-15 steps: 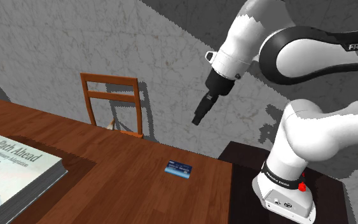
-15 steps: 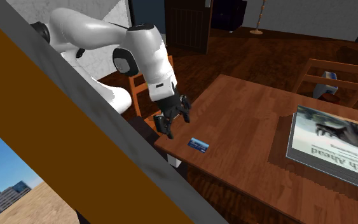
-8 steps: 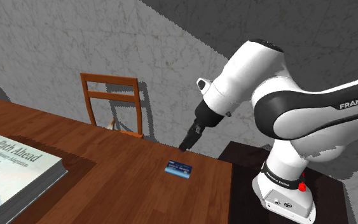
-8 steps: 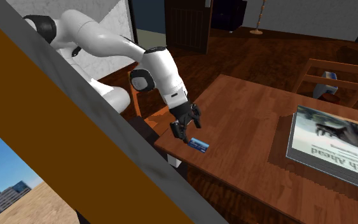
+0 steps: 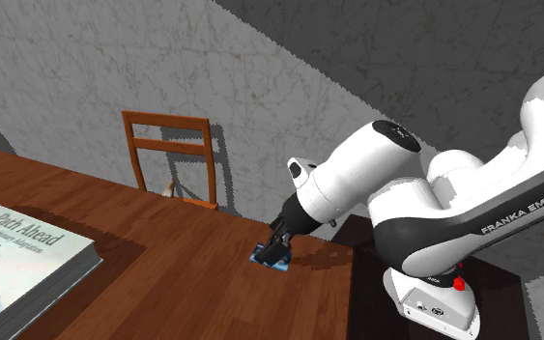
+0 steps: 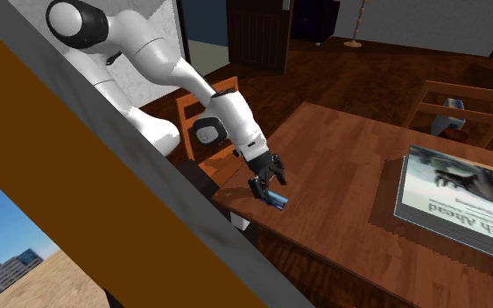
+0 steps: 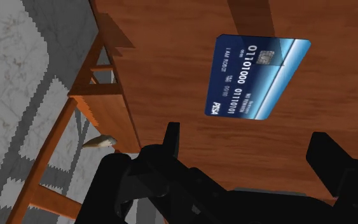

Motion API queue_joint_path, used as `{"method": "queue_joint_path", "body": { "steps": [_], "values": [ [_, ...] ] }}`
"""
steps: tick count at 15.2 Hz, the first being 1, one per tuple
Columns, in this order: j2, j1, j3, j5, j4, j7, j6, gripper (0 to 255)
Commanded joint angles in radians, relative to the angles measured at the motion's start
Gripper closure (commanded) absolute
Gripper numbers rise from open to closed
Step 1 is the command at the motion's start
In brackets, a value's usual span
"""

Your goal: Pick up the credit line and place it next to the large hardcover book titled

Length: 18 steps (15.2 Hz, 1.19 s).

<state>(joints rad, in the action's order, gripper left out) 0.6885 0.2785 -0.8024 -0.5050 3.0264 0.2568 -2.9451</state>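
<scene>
I see the gripper (image 5: 277, 249) low over the wooden table (image 5: 183, 285), close to the table's edge nearest the dark stand (image 5: 506, 290), with the white arm bent down and reaching to the shoulder view's left. In the wrist view the gripper (image 7: 247, 137) has its two black fingers (image 7: 171, 137) standing well apart with nothing between them, so I read the pincer as open and empty. The blue credit card (image 7: 257, 76) lies flat on the table (image 7: 165, 57) just ahead of the fingertips, and a strip of bare wood shows between it and them. White digits and a small chip show on its face. In the shoulder view the credit card (image 5: 283, 263) is partly covered by the fingers, and I cannot tell there whether they touch it. In the second exterior view the gripper (image 6: 266, 184) hangs just above the credit card (image 6: 278, 201), near the table (image 6: 341, 166) corner closest to the arm. The large hardcover book (image 5: 14, 261), with "The Path Ahead" on its cover, lies flat at the far end of the table, well apart from the card; in the second exterior view the book (image 6: 463, 206) sits at the right. A wooden chair (image 5: 168, 155) stands against the grey marbled wall (image 5: 86, 58) beyond the table, and the chair (image 7: 85, 114) shows beside the fingers in the wrist view.
</scene>
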Motion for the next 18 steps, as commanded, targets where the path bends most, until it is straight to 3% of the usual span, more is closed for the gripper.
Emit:
{"method": "queue_joint_path", "body": {
  "steps": [1,4,11,12,18],
  "values": [
    [-0.071,-0.043,-0.031,0.009,-0.01,0.002,-0.07,0],
    [-0.142,-0.1,-0.072,0.025,-0.021,0.007,-0.137,0],
    [-0.142,-0.1,-0.072,0.025,-0.021,0.007,-0.137,0],
    [-0.142,-0.1,-0.072,0.025,-0.021,0.007,-0.137,255],
    [-0.142,-0.1,-0.072,0.025,-0.021,0.007,-0.137,255]
  ]
}}
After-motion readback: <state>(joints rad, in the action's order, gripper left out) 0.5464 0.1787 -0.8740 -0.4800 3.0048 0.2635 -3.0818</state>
